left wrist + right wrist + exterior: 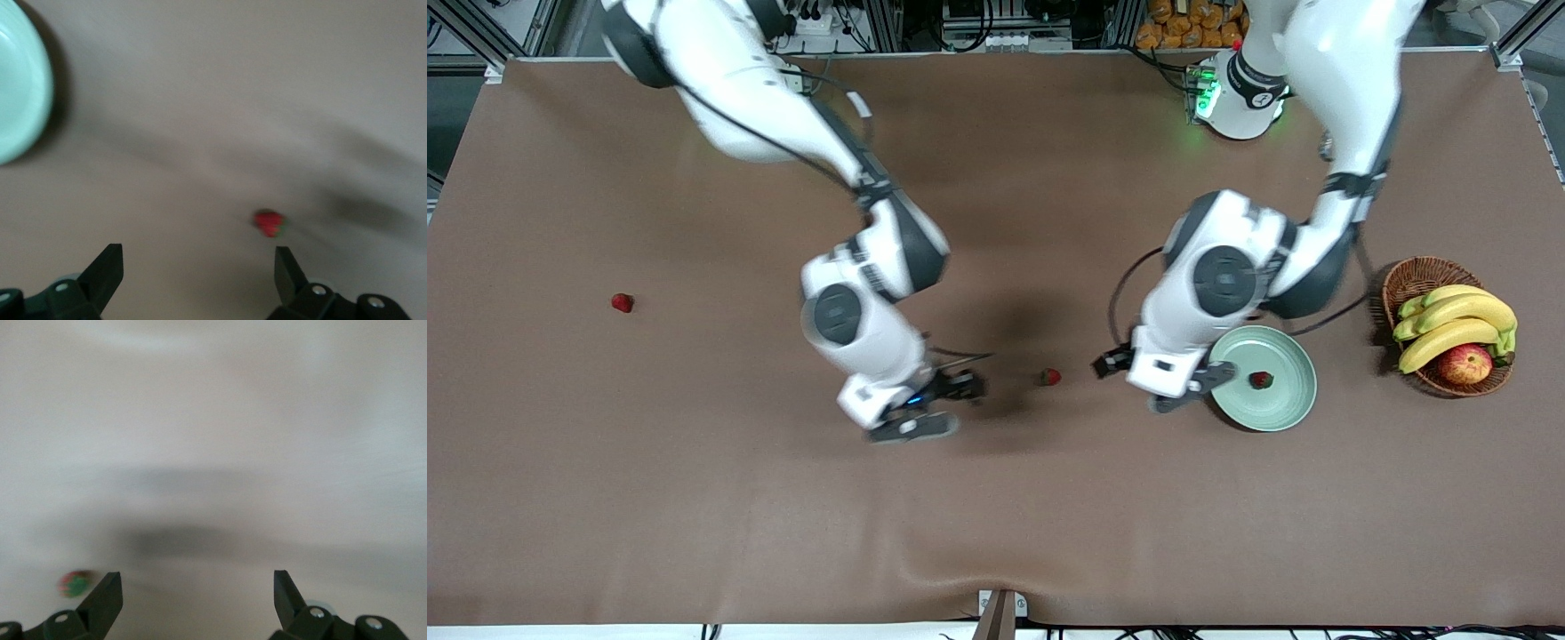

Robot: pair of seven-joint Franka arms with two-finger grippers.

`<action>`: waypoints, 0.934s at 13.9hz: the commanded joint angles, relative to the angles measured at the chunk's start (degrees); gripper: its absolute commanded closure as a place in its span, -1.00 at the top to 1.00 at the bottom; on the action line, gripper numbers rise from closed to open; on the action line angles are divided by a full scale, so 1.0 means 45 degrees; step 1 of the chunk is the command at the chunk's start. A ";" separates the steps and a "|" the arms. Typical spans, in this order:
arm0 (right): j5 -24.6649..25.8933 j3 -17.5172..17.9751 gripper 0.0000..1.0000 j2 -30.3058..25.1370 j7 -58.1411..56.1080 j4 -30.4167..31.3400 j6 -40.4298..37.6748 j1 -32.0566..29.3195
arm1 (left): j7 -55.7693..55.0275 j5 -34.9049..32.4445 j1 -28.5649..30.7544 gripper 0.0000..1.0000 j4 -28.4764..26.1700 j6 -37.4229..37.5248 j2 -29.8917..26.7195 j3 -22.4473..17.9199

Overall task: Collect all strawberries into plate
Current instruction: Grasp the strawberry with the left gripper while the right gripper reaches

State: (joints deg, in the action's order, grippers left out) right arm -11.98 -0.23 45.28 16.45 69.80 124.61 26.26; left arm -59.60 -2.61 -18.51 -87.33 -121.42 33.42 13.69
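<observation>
3 strawberries: 1 (1261, 380) in the plate (1285, 400), 1 (1049, 377) at its 9 o'clock between both wide-open, empty claws, left claw (199, 270), right claw (198, 590); 1 (622, 303) toward the right arm's end of the surface (996, 533).

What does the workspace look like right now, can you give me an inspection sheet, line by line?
Surface: brown table covering, slight ripple at the front edge.
Job's things: one strawberry lies in the green plate; a second strawberry sits on the table between the two arms; a third strawberry sits toward the right arm's end.
Clutter: wicker basket with bananas and an apple, beside the plate.
Grippers: left tool open, empty, beside the plate; right tool open, empty, near the second strawberry.
Cables: black leads along both arms.
Surroundings: metal frame, equipment past the table.
</observation>
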 commanded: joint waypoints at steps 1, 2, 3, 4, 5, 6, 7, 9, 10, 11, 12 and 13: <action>0.0180 -0.0122 1.00 -0.1328 -0.1735 0.1397 -0.0697 -0.1709 | -0.2352 0.0034 -0.0709 1.00 0.0286 -0.1915 0.1105 -0.0229; 0.0259 -0.0221 1.00 -0.1777 -0.2380 0.2060 -0.0640 -0.2276 | -0.3019 0.0034 -0.0943 1.00 0.0286 -0.2620 0.1418 -0.0229; 0.0491 -0.0415 1.00 -0.2188 -0.2715 0.2647 -0.0620 -0.2785 | -0.3335 0.0015 -0.1177 1.00 0.0286 -0.2994 0.1672 -0.0229; 0.0842 -0.0572 1.00 -0.2560 -0.2912 0.3155 -0.0659 -0.3292 | -0.3609 -0.0044 -0.1431 1.00 0.0305 -0.3095 0.1849 -0.0287; 0.1309 -0.0593 1.00 -0.2931 -0.2933 0.3682 -0.0698 -0.3742 | -0.4056 -0.0160 -0.1666 1.00 0.0305 -0.3115 0.1967 -0.0558; 0.1875 -0.0631 1.00 -0.3302 -0.2933 0.4268 -0.0698 -0.4211 | -0.4467 -0.0355 -0.2074 0.95 0.0305 -0.3115 0.2200 -0.0813; 0.2422 -0.0651 1.00 -0.3673 -0.2991 0.4834 -0.0718 -0.4776 | -0.4722 -0.0531 -0.2426 0.85 0.0402 -0.3135 0.2415 -0.1124; 0.2914 -0.0651 1.00 -0.4415 -0.3477 0.6045 -0.0698 -0.6084 | -0.4997 -0.0591 -0.2858 0.53 0.0539 -0.3135 0.2806 -0.1478; 0.2935 -0.0651 1.00 -0.4670 -0.3944 0.6496 -0.0698 -0.6806 | -0.5037 -0.0591 -0.2879 0.38 0.0540 -0.3135 0.2866 -0.1518; 0.2935 -0.0651 1.00 -0.4750 -0.4471 0.6867 -0.0679 -0.7586 | -0.5038 -0.0591 -0.2860 0.34 0.0540 -0.3135 0.2924 -0.1518; 0.2935 -0.0671 1.00 -0.4751 -0.5017 0.7065 -0.0659 -0.8290 | -0.4941 -0.0610 -0.2840 0.31 0.0559 -0.3154 0.3041 -0.1518; 0.2954 -0.0671 1.00 -0.4693 -0.5487 0.7241 -0.0640 -0.8994 | -0.4940 -0.0630 -0.2859 0.29 0.0733 -0.3251 0.3158 -0.1518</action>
State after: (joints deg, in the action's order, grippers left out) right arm 0.09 -4.63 26.78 -4.75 97.44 120.69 -8.26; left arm -80.86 -3.79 -30.98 -86.39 -135.46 46.06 7.43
